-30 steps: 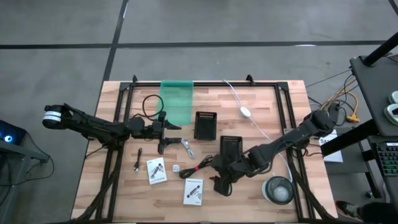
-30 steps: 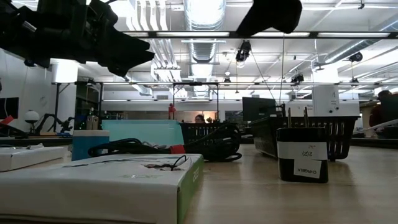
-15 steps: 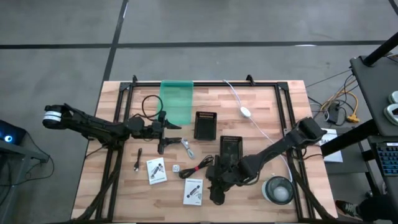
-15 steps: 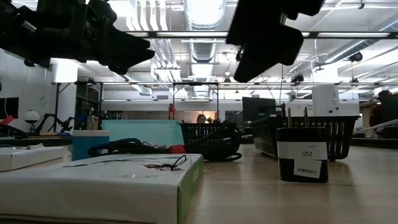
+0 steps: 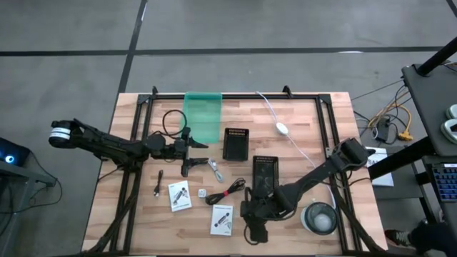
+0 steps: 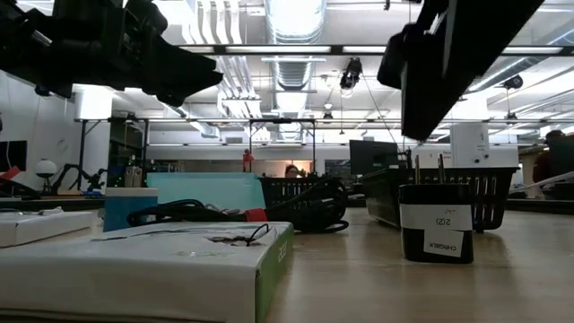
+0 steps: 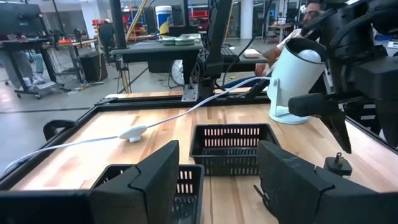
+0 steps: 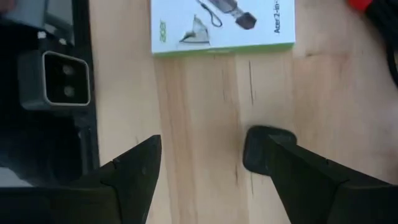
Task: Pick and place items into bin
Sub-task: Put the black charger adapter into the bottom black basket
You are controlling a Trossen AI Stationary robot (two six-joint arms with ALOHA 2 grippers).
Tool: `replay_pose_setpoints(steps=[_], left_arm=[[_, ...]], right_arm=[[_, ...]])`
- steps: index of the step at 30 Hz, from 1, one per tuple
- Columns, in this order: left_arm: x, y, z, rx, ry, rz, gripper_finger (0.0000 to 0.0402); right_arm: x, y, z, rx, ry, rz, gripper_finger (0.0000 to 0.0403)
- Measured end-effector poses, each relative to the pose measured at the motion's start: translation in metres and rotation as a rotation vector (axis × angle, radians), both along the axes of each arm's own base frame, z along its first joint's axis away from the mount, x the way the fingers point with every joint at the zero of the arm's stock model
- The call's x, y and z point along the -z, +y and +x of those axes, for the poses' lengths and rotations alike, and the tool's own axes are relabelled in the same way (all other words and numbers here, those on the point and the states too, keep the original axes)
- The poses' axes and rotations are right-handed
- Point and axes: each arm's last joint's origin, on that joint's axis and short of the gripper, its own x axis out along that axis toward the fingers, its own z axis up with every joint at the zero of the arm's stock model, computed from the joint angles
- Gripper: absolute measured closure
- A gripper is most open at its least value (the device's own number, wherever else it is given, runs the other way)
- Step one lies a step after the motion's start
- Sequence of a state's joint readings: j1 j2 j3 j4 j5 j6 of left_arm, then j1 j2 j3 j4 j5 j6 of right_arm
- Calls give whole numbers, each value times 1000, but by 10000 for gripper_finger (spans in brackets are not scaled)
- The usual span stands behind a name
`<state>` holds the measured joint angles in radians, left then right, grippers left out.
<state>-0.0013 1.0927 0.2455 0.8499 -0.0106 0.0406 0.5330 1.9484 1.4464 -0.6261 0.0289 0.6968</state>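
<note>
My right gripper hangs open near the table's front edge, pointing steeply down. A small black cube stands on the wood between and beyond its fingertips, untouched; the low view shows it as a black labelled block. A white printed packet lies just past it, and a second one lies further left. A red-black cable, a white cube, a black stick and a silvery piece lie on the table. My left gripper waits open and level, left of centre. The green bin stands at the far edge.
Two black mesh baskets stand mid-table. A white oval on a cord lies at the far right, a round clear container at the near right, and a black coiled cable beside the bin. A small camera sits at the front edge.
My right gripper has come down and moved toward the table's near edge, tipping to point more steeply down; it has stayed open. Nothing on the table has moved.
</note>
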Motion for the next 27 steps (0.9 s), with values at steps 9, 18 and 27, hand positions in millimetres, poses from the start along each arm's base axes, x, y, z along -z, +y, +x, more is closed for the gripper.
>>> replay_pose_setpoints(steps=[9,18,27], left_arm=[[1,0,0,-1,-1,2,201],[1,0,0,-2,1,2,201],[1,0,0,-2,3,2,201]], right_arm=[[1,-3,-1,21,-1,-56,130],[20,-3,0,29,49,-114,124],[29,-3,1,31,67,-131,124]])
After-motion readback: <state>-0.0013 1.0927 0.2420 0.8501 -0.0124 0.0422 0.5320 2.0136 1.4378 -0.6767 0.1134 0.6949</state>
